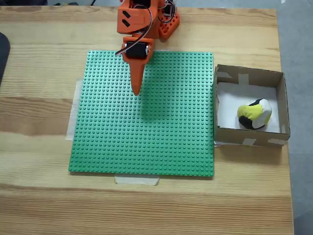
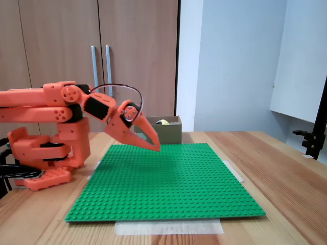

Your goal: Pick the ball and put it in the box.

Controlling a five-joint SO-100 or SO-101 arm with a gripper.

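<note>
A pale wooden tabletop [image 1: 39,122] is seen from above in a fixed view, and a green studded baseplate [image 1: 146,142] is taped down across its middle. The orange arm [image 1: 142,22] is based at the far edge of the tabletop and is reached out above the far part of the baseplate; in a fixed view from the side it is folded low [image 2: 56,109]. The box [image 1: 281,100] is set at the right edge of the tabletop, just beside the baseplate. The gripper [image 1: 136,90] is held above the plate, its fingers brought together on nothing [image 2: 155,147]. The ball [image 1: 254,114] is found inside the box, toward its near right corner.
</note>
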